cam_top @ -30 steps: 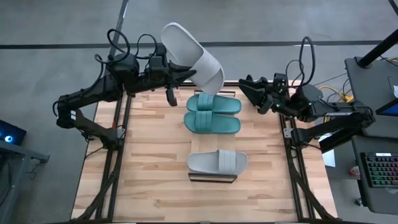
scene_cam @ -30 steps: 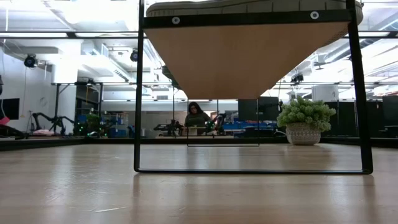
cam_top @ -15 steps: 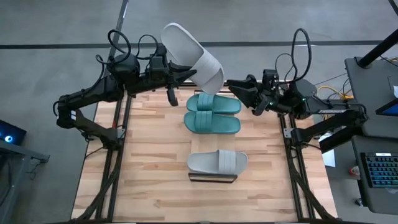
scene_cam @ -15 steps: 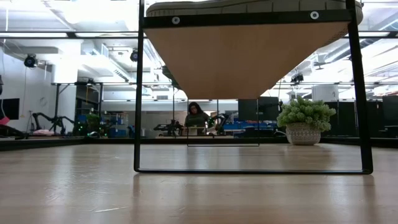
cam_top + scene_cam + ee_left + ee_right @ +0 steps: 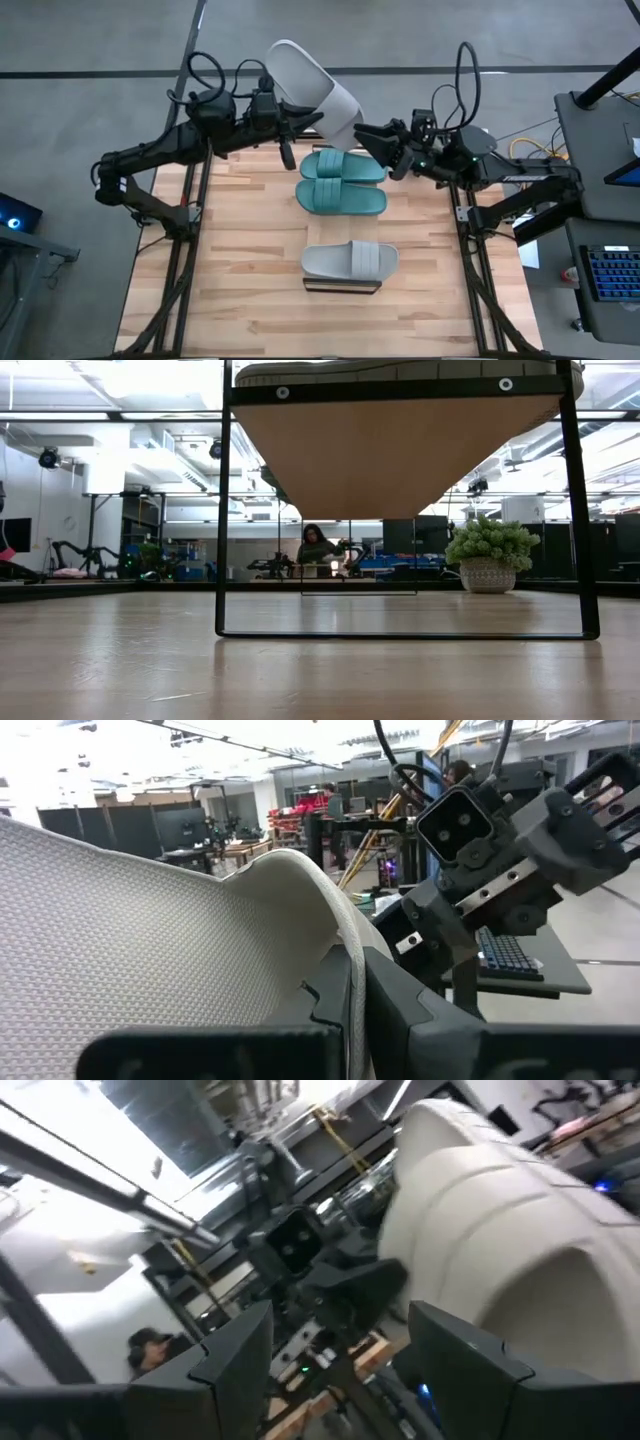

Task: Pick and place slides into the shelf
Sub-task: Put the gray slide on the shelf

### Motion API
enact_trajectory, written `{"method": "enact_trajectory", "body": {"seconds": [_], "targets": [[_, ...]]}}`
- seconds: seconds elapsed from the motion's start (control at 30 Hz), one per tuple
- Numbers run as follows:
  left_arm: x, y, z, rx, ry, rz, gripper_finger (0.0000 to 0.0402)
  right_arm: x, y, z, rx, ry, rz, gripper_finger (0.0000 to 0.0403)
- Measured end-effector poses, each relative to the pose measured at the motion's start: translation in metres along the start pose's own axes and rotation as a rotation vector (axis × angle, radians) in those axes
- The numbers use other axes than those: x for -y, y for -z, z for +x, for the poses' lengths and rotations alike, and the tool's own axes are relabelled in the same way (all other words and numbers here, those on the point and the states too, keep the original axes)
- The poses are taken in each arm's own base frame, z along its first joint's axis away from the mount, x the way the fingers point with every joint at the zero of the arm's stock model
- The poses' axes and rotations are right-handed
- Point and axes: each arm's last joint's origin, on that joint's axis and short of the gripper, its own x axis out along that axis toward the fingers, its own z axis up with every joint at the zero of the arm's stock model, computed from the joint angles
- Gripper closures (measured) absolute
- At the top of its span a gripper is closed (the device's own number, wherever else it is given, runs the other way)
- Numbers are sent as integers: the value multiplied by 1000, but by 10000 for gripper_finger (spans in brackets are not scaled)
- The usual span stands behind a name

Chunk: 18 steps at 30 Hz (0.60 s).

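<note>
Handover in mid-air above the far edge of the worktop [image 5: 240,250]. We see the left hand [image 5: 290,128] clenched on the side edge of a light grey slide [image 5: 312,90], held aloft with its long axis slanting toward the right arm. The right hand [image 5: 372,137] sits just beside one end of the slide, fingers partly open and pointing at it, not yet touching as far as we can tell. Below both hands, two teal slides [image 5: 342,182] lie side by side, and another grey slide [image 5: 350,260] rests on the shelf [image 5: 342,287] nearer the camera side. We judge the right hand nearest for the next grasp.
</note>
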Motion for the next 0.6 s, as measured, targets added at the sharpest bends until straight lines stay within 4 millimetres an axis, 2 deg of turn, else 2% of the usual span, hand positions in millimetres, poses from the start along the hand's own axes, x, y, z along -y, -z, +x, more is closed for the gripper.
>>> {"method": "enact_trajectory", "body": {"seconds": [0.33, 0.6], "targets": [[-1, -3, -3, 12, -21, 22, 401, 7, 1, -5, -2, 147, 9, 179], [-1, -2, -1, 10, -21, 24, 401, 8, 2, -4, 10, 182, 3, 179]]}}
